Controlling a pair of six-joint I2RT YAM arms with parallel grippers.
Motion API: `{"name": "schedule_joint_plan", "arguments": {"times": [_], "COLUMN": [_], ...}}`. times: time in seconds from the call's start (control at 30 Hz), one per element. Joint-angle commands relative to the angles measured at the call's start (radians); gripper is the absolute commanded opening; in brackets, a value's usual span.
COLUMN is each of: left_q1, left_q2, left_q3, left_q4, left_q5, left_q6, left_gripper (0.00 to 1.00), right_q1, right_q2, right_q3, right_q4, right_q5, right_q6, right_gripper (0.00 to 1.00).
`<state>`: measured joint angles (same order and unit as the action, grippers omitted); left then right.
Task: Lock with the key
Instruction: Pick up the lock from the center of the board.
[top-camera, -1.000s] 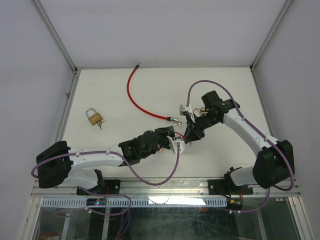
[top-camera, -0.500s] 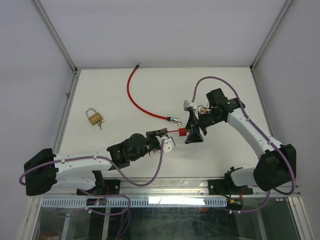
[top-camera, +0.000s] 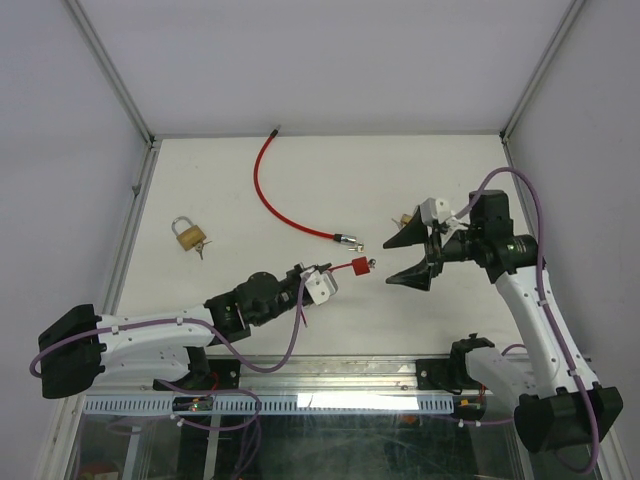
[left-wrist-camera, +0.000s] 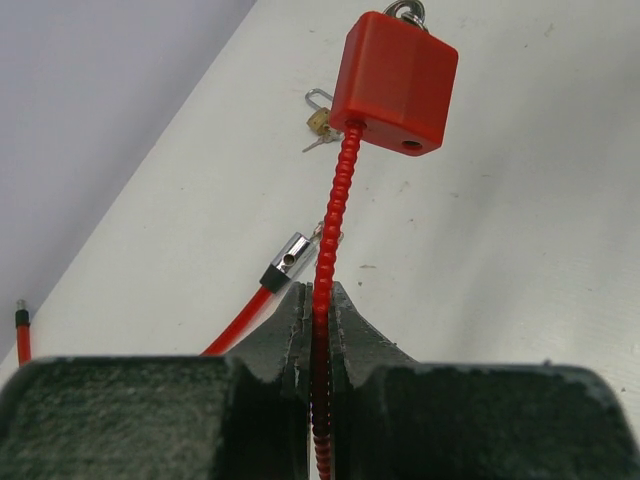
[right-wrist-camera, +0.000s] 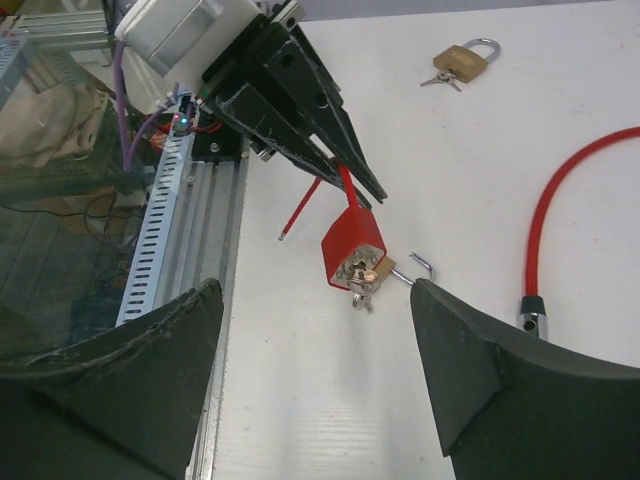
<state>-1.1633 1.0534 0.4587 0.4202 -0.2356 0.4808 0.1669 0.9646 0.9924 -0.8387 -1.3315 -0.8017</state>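
A red lock body (top-camera: 353, 266) hangs above the table on a ribbed red cable (left-wrist-camera: 335, 200). My left gripper (left-wrist-camera: 320, 300) is shut on that cable just behind the lock body (left-wrist-camera: 395, 82). A small key (right-wrist-camera: 362, 285) sticks out of the lock's face (right-wrist-camera: 350, 245), which points toward my right gripper. My right gripper (right-wrist-camera: 315, 290) is open with nothing between its fingers, a short way right of the lock. From above, the open right gripper (top-camera: 388, 262) faces the key (top-camera: 372, 263), and the left gripper (top-camera: 325, 278) sits left of the lock.
A separate red cable (top-camera: 262, 185) curves over the far table to a metal ferrule (top-camera: 345, 239). One brass padlock (top-camera: 188, 233) with keys lies at the left. Another brass padlock (top-camera: 404, 218) lies just beyond my right gripper. The metal rail (right-wrist-camera: 165, 200) marks the near edge.
My right gripper has let go at the lock, opened wide and drawn back to the right. My left gripper has closed on the cable and shifted slightly left with the lock.
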Motion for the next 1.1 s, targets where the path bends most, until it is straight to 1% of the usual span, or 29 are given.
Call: {"name": "schedule_joint_plan", "arguments": {"times": [0.0,0.17,0.27,0.37,0.47,0.53,0.8,1.07], "left_q1": [0.004,0.004,0.004,0.004,0.005,0.005,0.004,0.004], "left_q2": [-0.030,-0.044,-0.043,-0.038,-0.037,-0.035,-0.017,-0.015], "left_q3": [-0.008,-0.012,-0.011,-0.012,-0.011,-0.006,0.007,0.013], "left_q4": [0.104,0.099,0.093,0.088,0.086,0.084,0.071,0.066], "left_q5": [0.056,0.081,0.091,0.097,0.111,0.125,0.151,0.165], "left_q6": [-0.052,-0.060,-0.057,-0.053,-0.052,-0.055,-0.061,-0.067], "left_gripper": [0.00,0.00,0.00,0.00,0.00,0.00,0.00,0.00], "right_q1": [-0.005,-0.006,-0.006,-0.006,-0.006,-0.004,0.000,0.013], "right_q2": [0.016,0.020,0.014,0.009,0.004,0.002,-0.005,-0.004], "right_q3": [-0.030,-0.037,-0.045,-0.050,-0.070,-0.084,-0.099,-0.110], "right_q4": [0.023,0.036,0.034,0.004,-0.044,-0.074,-0.089,-0.089], "right_q5": [-0.136,-0.074,-0.049,-0.030,-0.041,-0.048,-0.058,-0.051], "right_q6": [-0.122,-0.140,-0.173,-0.253,-0.399,-0.481,-0.521,-0.536], "right_gripper": [0.78,0.77,0.75,0.67,0.57,0.54,0.42,0.41]}}
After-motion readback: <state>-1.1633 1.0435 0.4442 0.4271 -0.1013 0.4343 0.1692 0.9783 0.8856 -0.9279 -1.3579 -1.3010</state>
